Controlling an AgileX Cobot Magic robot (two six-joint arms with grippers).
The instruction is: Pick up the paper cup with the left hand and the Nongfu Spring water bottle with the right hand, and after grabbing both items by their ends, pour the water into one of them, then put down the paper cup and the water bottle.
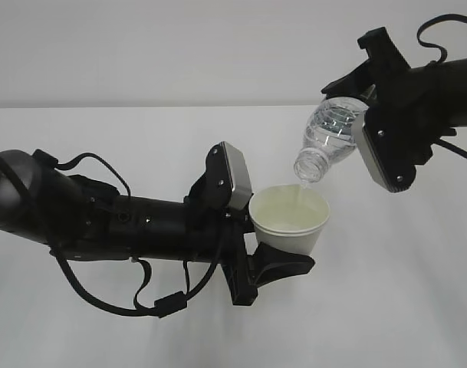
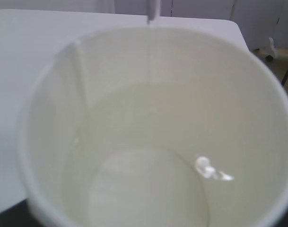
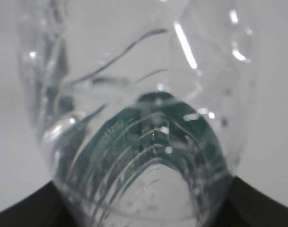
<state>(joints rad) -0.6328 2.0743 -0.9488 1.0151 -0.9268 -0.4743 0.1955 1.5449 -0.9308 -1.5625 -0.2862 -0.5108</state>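
Two arms, one pour: bottle tipped over cup

Two black arms meet above a white table [image 1: 386, 307]. From the left of the exterior view the left hand [image 1: 275, 244] grasps the paper cup [image 1: 289, 218], its jaws clenched on the cup's lower body with one grey-topped finger [image 1: 235, 175] rising beside the rim and a black finger [image 1: 275, 267] passing under the base. The cup stands upright, clear of the table, mouth upward. The left wrist view looks straight down into the cup [image 2: 49, 142]: cream walls, a side seam, and a shallow pool of water [image 2: 148, 189] covering the bottom with a bright glint on its surface.

From the upper right the right hand [image 1: 371, 134] grips the Nongfu Spring water bottle [image 1: 330, 136] by its base end, a grey plate [image 1: 383, 157] lying along the bottle's side. The bottle is tilted neck-down to the lower left, its uncapped mouth just above the far rim of the cup. A thin stream joins the mouth to the cup's interior. The right wrist view shows the bottle [image 3: 134, 118] from close range, clear ribbed plastic with the green label seen through it, filling the space between the dark jaws
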